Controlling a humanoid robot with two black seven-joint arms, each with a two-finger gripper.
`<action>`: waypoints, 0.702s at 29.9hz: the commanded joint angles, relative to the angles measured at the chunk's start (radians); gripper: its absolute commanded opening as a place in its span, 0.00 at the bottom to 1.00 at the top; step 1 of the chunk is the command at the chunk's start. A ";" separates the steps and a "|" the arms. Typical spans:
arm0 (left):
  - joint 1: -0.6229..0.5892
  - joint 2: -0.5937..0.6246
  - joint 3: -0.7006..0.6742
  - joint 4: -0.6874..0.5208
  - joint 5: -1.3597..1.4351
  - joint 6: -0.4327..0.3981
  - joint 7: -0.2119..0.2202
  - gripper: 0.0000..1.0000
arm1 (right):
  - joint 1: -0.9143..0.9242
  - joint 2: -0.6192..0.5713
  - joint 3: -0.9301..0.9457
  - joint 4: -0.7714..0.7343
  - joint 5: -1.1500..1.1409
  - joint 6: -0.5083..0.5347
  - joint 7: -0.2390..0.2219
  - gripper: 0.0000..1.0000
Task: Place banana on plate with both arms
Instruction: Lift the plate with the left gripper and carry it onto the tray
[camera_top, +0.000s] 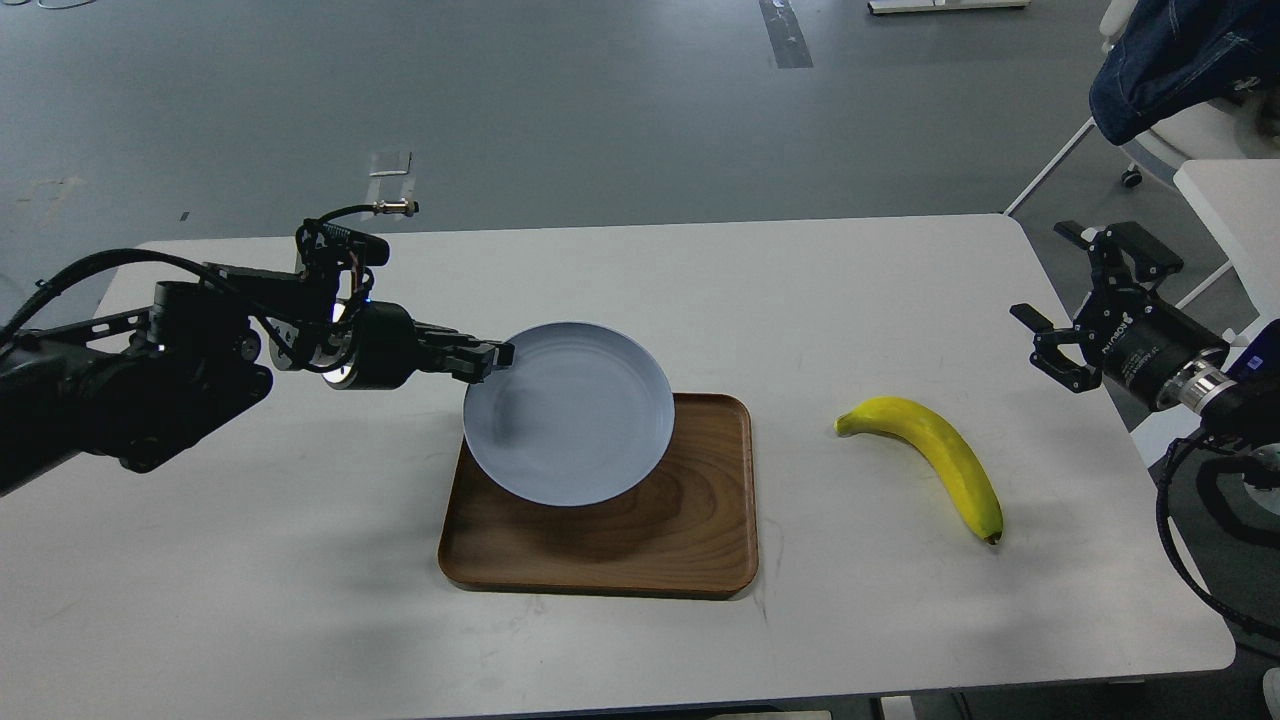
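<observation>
My left gripper (492, 358) is shut on the left rim of the pale blue-grey plate (570, 412) and holds it in the air above the brown wooden tray (690, 530). The plate covers the tray's upper left part. The yellow banana (935, 455) lies on the white table (600, 270) right of the tray, stem end to the upper left, dark tip to the lower right. My right gripper (1058, 308) is open and empty, off the table's right edge, above and to the right of the banana.
The tray sits in the middle of the table near the front. A chair with dark blue cloth (1170, 50) and another white table (1235, 205) stand beyond the right edge. Grey floor lies behind the table.
</observation>
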 joint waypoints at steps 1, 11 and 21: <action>0.000 -0.070 0.025 0.035 -0.001 0.000 0.000 0.00 | 0.001 -0.004 -0.001 -0.010 0.000 0.000 0.000 1.00; 0.009 -0.187 0.058 0.113 0.001 0.000 0.000 0.00 | 0.000 -0.025 -0.001 -0.011 0.000 0.000 0.000 1.00; 0.015 -0.213 0.099 0.160 -0.001 0.000 0.000 0.00 | 0.000 -0.028 -0.001 -0.011 0.000 0.000 0.000 1.00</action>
